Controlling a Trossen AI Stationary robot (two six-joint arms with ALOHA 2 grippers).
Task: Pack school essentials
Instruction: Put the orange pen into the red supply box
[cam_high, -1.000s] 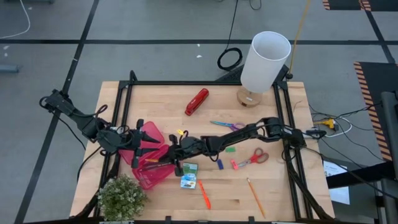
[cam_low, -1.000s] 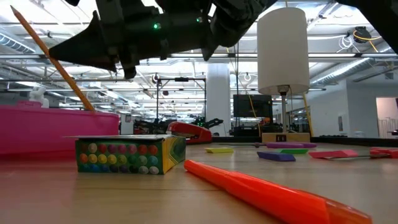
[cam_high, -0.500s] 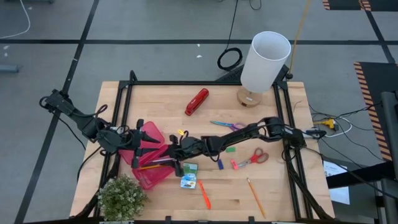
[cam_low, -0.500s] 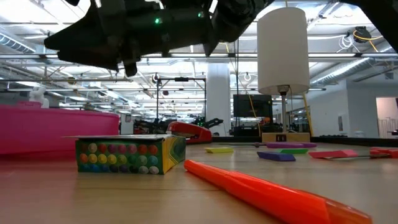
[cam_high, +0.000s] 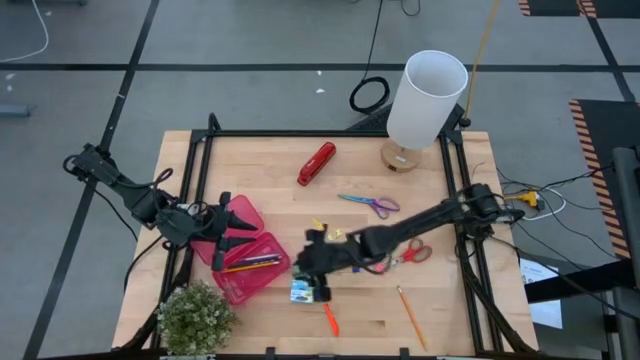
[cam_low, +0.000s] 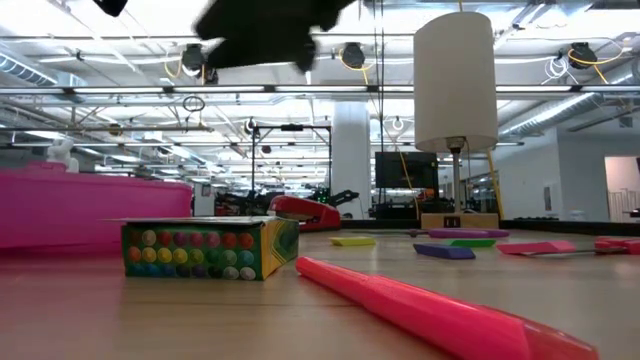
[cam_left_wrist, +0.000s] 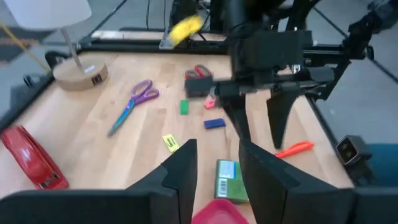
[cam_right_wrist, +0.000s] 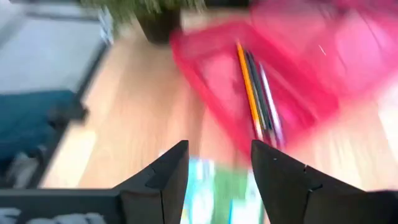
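Crayon box (cam_high: 303, 291), green-yellow with coloured dots printed on its side, lies flat on the table (cam_high: 250, 160) just beside the pink case (cam_high: 250, 268), which holds pencils (cam_high: 251, 265). Right gripper (cam_high: 317, 276) hovers above the box, fingers spread, empty. Left gripper (cam_high: 238, 222) hovers well above the case, fingers apart.

Right gripper (cam_high: 318, 282): fingers spread, empty, directly above the crayon box (cam_high: 303, 292).
Beside it: open pink case (cam_high: 250, 268), blocked further by the left gripper (cam_high: 236, 222).
Front edge: potted plant (cam_high: 196, 318).
Back: lamp (cam_high: 420, 100), red stapler (cam_high: 316, 163); bare wood between.
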